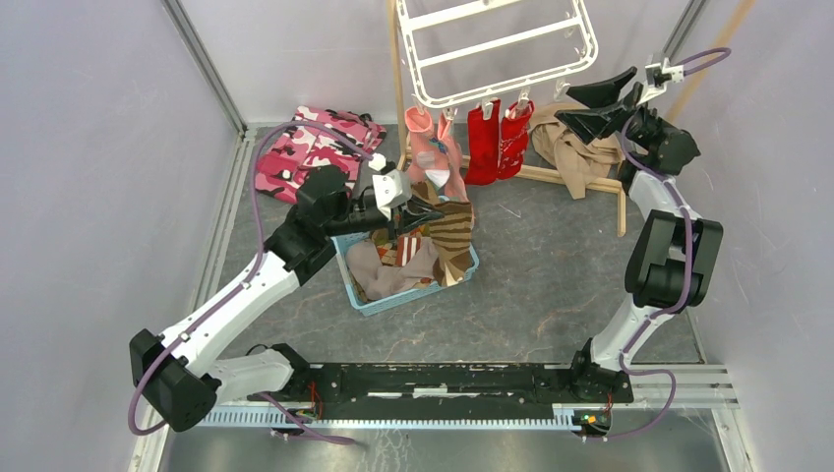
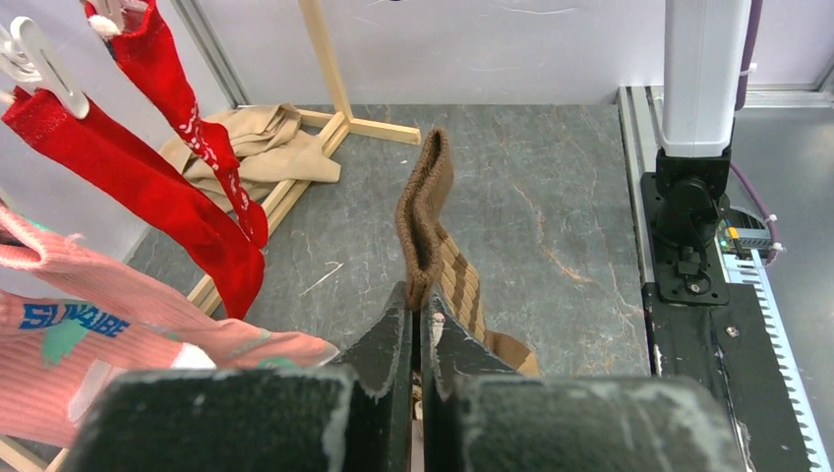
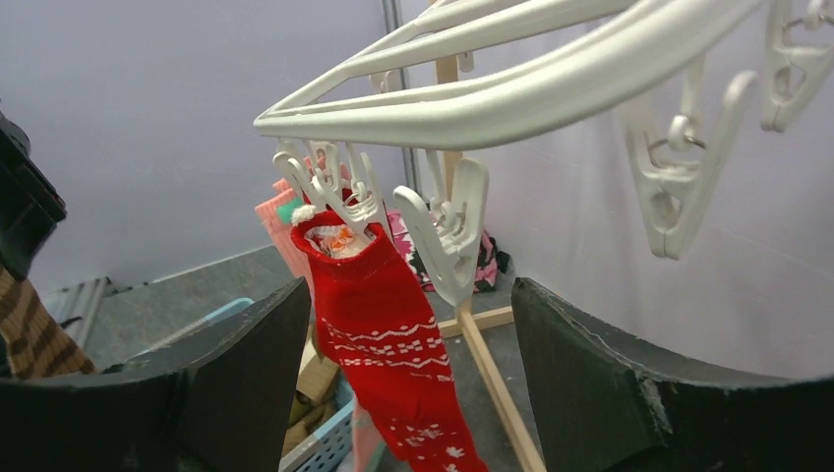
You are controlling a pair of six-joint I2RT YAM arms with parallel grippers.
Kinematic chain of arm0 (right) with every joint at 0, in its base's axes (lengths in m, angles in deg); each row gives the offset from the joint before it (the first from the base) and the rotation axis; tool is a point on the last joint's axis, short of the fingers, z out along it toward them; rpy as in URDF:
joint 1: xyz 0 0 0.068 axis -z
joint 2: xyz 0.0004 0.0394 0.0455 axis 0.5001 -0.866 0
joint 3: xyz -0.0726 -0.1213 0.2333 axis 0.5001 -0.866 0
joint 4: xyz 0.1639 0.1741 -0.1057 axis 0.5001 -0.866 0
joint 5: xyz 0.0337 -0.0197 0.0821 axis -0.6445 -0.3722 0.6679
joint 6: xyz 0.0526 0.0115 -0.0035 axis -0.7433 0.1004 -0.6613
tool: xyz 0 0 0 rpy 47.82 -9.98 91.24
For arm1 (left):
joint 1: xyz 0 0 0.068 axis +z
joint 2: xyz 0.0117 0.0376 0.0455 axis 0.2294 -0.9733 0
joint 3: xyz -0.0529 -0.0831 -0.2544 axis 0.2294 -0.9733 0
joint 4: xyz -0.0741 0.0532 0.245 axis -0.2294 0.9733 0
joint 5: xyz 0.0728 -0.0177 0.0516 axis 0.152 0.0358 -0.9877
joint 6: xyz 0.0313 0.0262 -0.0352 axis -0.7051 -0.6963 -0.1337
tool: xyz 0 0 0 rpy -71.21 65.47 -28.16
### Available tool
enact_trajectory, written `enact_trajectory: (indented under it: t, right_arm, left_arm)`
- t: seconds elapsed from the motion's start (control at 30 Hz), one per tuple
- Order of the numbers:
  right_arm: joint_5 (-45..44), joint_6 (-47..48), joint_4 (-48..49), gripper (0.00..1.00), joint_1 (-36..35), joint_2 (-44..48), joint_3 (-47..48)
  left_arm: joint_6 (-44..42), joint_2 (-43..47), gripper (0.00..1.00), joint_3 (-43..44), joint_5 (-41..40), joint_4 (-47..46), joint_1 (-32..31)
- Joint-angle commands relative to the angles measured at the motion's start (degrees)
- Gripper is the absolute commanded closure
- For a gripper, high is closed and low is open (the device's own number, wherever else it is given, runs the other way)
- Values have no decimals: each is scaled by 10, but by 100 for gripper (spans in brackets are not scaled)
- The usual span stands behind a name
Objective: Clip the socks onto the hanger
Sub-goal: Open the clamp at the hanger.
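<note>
The left claw (image 2: 421,295) is clamped on the cuff of one brown striped sock (image 2: 425,211), held above the blue basket (image 1: 366,295) on the tabletop (image 1: 551,285). Beyond, two pink socks (image 2: 118,285), one bearing blue lettering too partial to read, and two red socks (image 1: 492,143) hang clipped to the hanger (image 1: 492,44). The right claw (image 3: 408,295) gapes open near a white peg (image 3: 447,241).
</note>
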Motion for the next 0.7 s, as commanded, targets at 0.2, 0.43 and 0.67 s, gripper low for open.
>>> enact_trajectory:
  t: [0.2,0.43,0.67]
  right_arm:
    - [11,164,89,18,-28,11,51]
    - [0,172,70,17,-41,-20,97]
    - [8,156,76,18,-50,-43,123]
  left_arm:
    - [-5,-58,98,70,31,-18,6]
    - [9,-82,98,86,44,-35,5]
    - [12,-85,98,91,39,-35,6]
